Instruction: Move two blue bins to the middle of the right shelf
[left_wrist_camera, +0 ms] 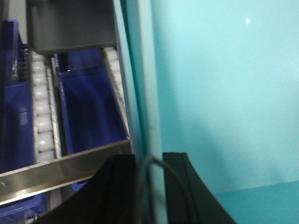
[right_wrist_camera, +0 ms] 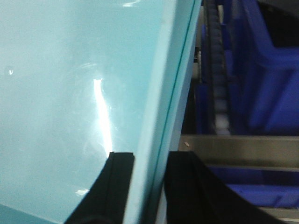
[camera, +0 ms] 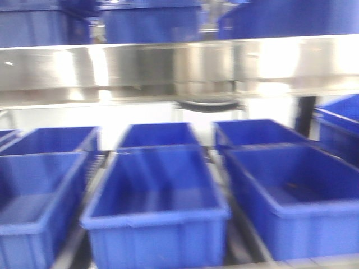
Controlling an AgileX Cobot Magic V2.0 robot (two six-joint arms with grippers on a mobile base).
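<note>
Between the left jaws the rim of a teal bin is held: the two black fingers (left_wrist_camera: 114, 191) stand closed on it. The right jaws stand the same way, closed on the opposite rim, with the rest of the bin beyond and to their left. Both pairs grip the teal bin.

Beyond and to the left of the left jaws, blue bins (left_wrist_camera: 88, 102) sit between roller tracks (left_wrist_camera: 42, 112) of white wheels, behind a steel crossbar (left_wrist_camera: 60, 165). Beyond and to the right of the right jaws, more bins stand on the same kind of track, well apart from the fingers.

Further out, the front-facing view shows no jaws. Open bins lie in two rows under a brushed steel shelf (camera: 168, 67), the front centre bin (camera: 157, 207) nearest.

Handling, as judged:
- Material: moulded plastic, smooth and glossy; expect some slip on flat walls.
- Shape: rectangular, tapered walls, thickened rim.
- Load: mostly bare inside, so probably light; walls stiff, not fragile.
- Hold: take the rim of a short end wall, fingers straddling the lip.
- Rollers may let a bin run freely when pulled.
</note>
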